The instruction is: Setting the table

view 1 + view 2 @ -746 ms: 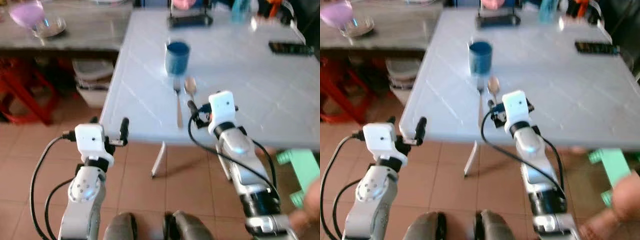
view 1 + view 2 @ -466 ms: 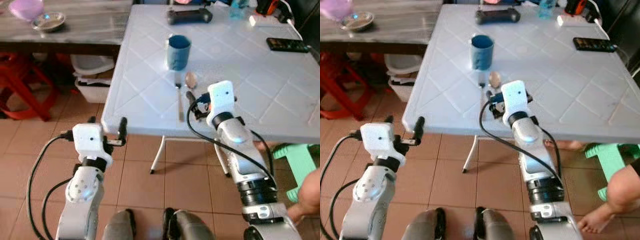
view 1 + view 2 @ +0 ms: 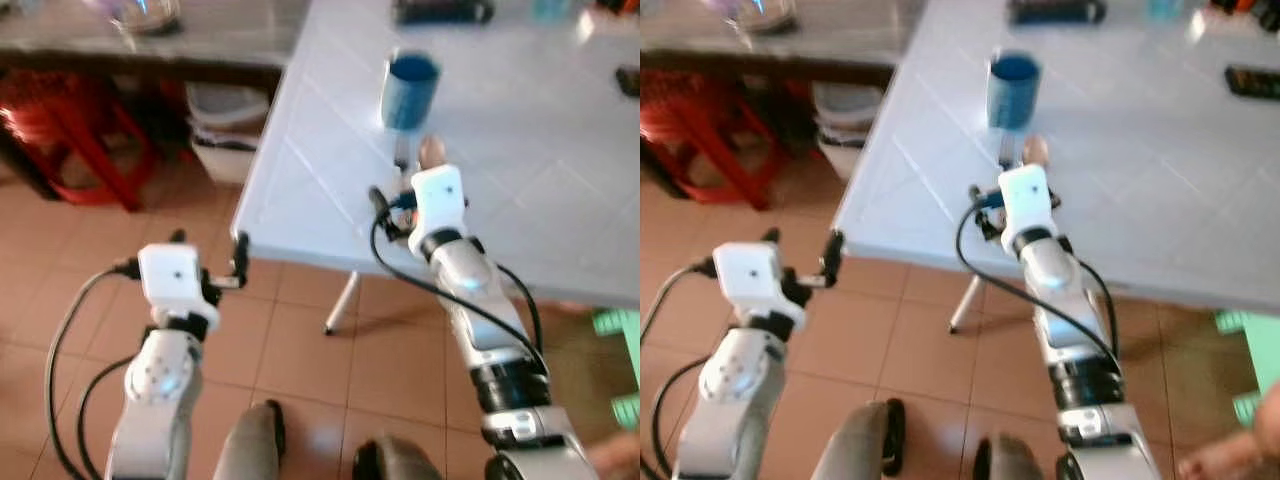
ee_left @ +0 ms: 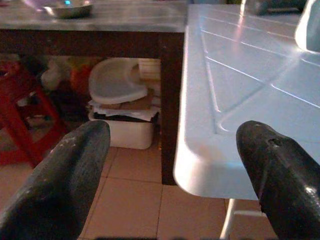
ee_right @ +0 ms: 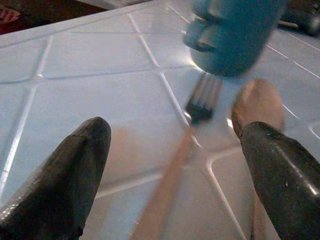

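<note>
Both arms forward, both grippers spread

Left gripper (image 3: 208, 262) sits at eight o'clock, fingers (image 4: 60, 175) wide apart; right gripper (image 5: 175, 170), at one o'clock, also has its fingers parted.

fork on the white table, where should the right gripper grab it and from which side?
Grip the fork on its wooden handle, behind the metal tines, probably coming down from above. It lies flat, tines toward the blue cup, with the spoon close alongside. The right gripper is open and still above the handle, so go down and close across its width, taking care not to catch the spoon.
</note>
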You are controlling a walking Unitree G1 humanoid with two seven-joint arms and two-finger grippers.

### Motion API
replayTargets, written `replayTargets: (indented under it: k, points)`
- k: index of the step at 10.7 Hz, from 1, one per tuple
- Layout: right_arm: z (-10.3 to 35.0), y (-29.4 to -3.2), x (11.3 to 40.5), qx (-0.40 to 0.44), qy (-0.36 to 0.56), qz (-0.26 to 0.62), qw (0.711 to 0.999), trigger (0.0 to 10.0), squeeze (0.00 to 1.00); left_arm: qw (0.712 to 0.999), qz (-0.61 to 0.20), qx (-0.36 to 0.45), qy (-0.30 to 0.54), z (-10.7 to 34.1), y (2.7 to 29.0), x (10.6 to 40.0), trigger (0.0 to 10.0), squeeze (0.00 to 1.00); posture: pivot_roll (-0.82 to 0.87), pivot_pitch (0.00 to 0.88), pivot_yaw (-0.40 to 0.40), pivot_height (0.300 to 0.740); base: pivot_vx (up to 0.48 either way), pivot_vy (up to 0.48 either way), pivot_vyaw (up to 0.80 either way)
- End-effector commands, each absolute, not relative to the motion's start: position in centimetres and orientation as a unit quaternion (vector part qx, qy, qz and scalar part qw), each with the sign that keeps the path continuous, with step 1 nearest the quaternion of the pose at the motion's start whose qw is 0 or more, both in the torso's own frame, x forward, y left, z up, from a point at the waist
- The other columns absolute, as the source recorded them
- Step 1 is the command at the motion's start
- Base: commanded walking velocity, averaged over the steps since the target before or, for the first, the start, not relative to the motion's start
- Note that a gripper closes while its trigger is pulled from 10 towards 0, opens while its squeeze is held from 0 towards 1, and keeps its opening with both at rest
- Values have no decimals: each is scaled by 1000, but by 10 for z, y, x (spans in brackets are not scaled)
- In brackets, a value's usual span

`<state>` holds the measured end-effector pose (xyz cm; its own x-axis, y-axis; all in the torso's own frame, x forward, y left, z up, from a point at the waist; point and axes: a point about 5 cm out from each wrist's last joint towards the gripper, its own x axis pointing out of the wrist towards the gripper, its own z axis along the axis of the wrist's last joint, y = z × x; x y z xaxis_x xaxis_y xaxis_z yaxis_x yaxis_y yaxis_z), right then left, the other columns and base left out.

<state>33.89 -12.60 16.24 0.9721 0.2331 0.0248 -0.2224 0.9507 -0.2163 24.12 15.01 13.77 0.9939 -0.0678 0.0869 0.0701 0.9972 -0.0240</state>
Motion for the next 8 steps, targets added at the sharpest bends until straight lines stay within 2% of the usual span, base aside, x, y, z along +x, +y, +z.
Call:
replayTargets:
  k: [1,5,8]
  points:
    - [164,-132,341,-109,-28,106,988,10000,0,999,-36,-11,-35,136,149,240,10000,0,84,215,17,740,0,0,0]
    - [178,-135,357,-126,-44,103,986,10000,0,999,-34,-10,-31,135,150,238,10000,0,88,229,20,740,0,0,0]
    - [194,-127,371,-125,-53,109,985,10000,0,999,-33,-9,-31,137,150,235,10000,0,102,254,23,740,0,0,0]
